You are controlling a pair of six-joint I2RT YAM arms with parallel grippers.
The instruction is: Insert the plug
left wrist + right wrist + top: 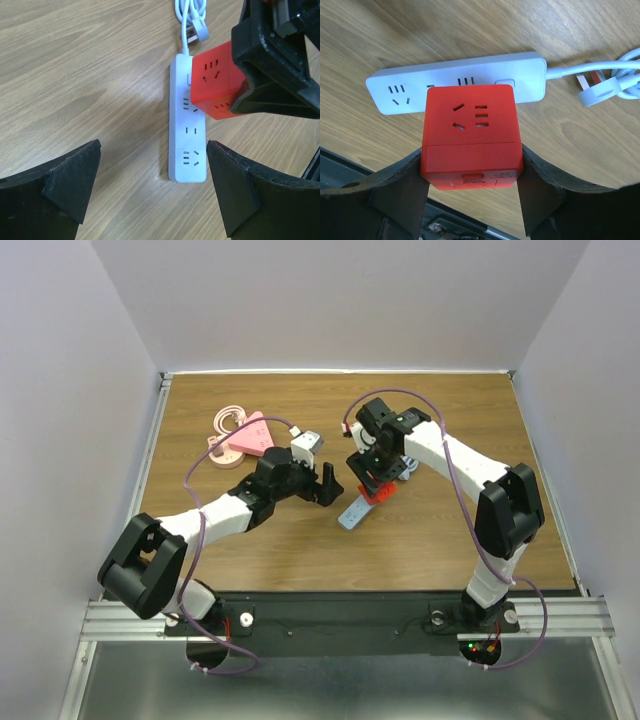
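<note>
The red cube plug (470, 132) sits between my right gripper's (470, 172) fingers, which are shut on its two sides. It hangs over the middle of the light blue power strip (395, 85), which lies flat on the wooden table. I cannot tell whether the plug touches the strip. In the top view the plug (374, 491) is above the strip (352, 512). My left gripper (325, 483) is open and empty, just left of the strip; its wrist view shows the strip (188, 150) and the plug (216, 82) ahead between its fingers (70, 185).
The strip's white cord and plug (605, 85) coil at its far end. A pink triangular item (245, 438) with a pink cable lies at the back left. A small grey-white block (305, 443) sits near the left arm's wrist.
</note>
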